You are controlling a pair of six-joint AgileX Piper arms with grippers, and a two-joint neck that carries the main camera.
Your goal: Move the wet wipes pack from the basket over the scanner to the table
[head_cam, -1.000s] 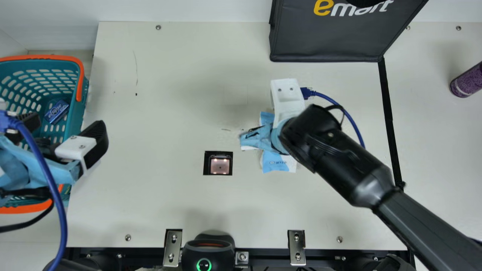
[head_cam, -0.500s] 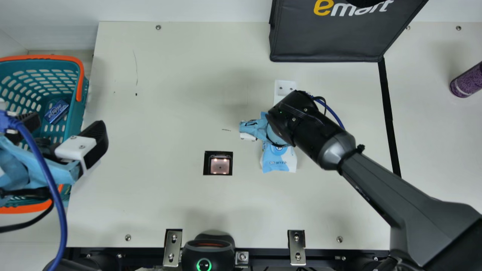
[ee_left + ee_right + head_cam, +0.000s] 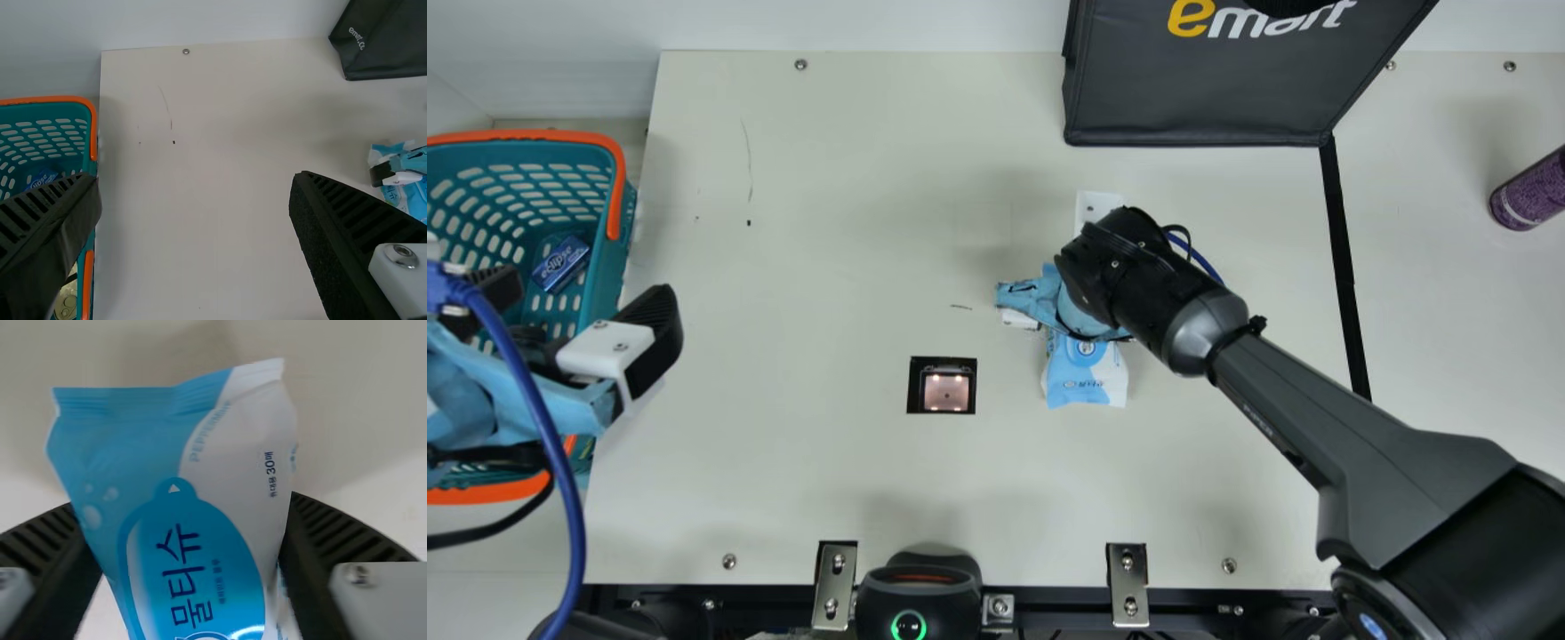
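Blue-and-white soft plastic wet wipes pack [image 3: 1087, 382] lies printed face up on cream tabletop [image 3: 827, 462], long axis running near-to-far. Our right black-ribbed tool [image 3: 1040, 298] stands parted around it; contact unclear. Arm hides pack's middle in main view; wrist view crops one end. Our left tool [image 3: 580, 302]: released.

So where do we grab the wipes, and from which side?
I'd come from above and pinch across the middle, one pad per long side. The wipes pack lies flat on the table, longer than wide; its crimped end looks thin and would likely fold.
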